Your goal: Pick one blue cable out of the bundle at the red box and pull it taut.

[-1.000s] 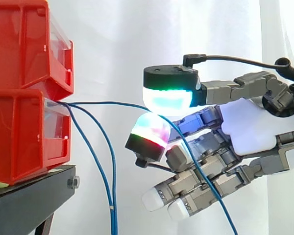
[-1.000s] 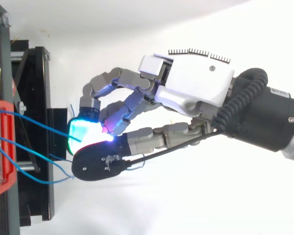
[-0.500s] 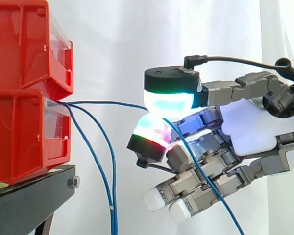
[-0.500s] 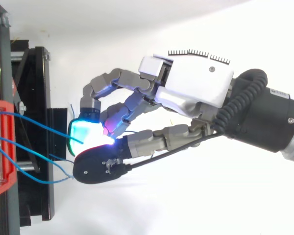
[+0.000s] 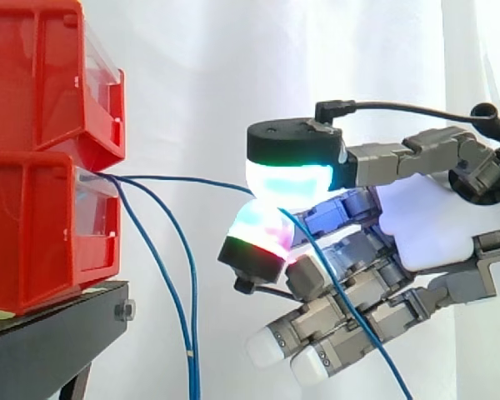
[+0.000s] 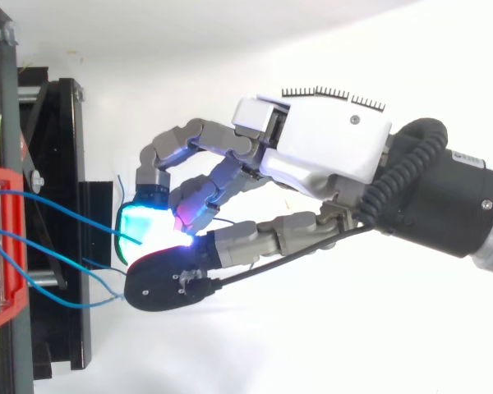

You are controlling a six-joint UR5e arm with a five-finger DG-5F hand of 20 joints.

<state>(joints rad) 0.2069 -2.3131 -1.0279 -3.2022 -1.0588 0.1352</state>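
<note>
The hand (image 5: 425, 225) pinches one blue cable (image 5: 192, 178)
It runs from the lower red box (image 5: 33, 225) to between two glowing fingertips (image 5: 287, 179), pressed together.

The robot hand (image 5: 425, 229) pinched one blue cable (image 5: 200, 179) between glowing pads (image 5: 287, 179), right of stacked red bins (image 5: 33, 225).

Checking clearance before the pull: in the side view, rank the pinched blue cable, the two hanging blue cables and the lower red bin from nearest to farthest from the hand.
1. The pinched blue cable: held in the hand, between its fingers.
2. The hanging blue cables: drooping left of the fingers, apart from them.
3. The lower red bin: farthest left, on the black stand.
</note>
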